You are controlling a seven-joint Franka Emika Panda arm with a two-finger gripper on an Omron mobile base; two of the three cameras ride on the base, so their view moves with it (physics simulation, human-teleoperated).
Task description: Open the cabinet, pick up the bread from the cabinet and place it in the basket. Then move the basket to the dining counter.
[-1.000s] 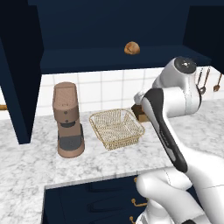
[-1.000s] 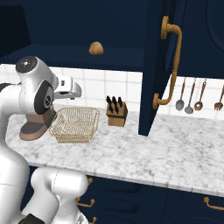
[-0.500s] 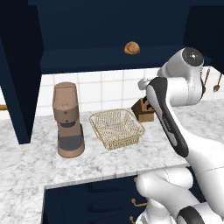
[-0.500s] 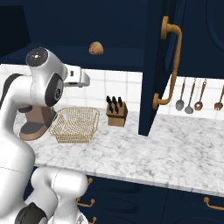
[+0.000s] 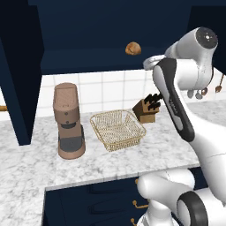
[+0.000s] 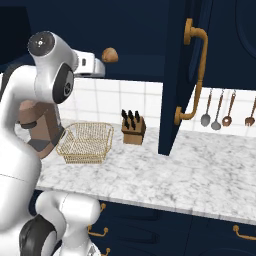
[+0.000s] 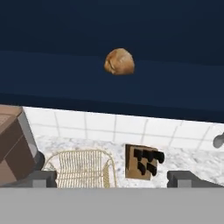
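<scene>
Gripper (image 7: 112,178): we record its two dark fingertips (image 7: 40,178) spread wide with nothing between them, raised in front of the open cabinet (image 6: 181,75) and aimed at its shelf.
Bread (image 7: 119,61): we list one small golden-brown roll sitting on the dark cabinet shelf, above the tiled wall.
Basket (image 5: 117,129): golden wire mesh, on the marble counter (image 6: 200,175), between the brown coffee machine (image 5: 68,121) and the knife block (image 5: 147,109), and we see nothing in it.
Cabinet door: we note it swung open, its curved brass handle (image 6: 194,75) facing the room.
Utensils (image 6: 220,107): we count several hanging on the wall to the right.
</scene>
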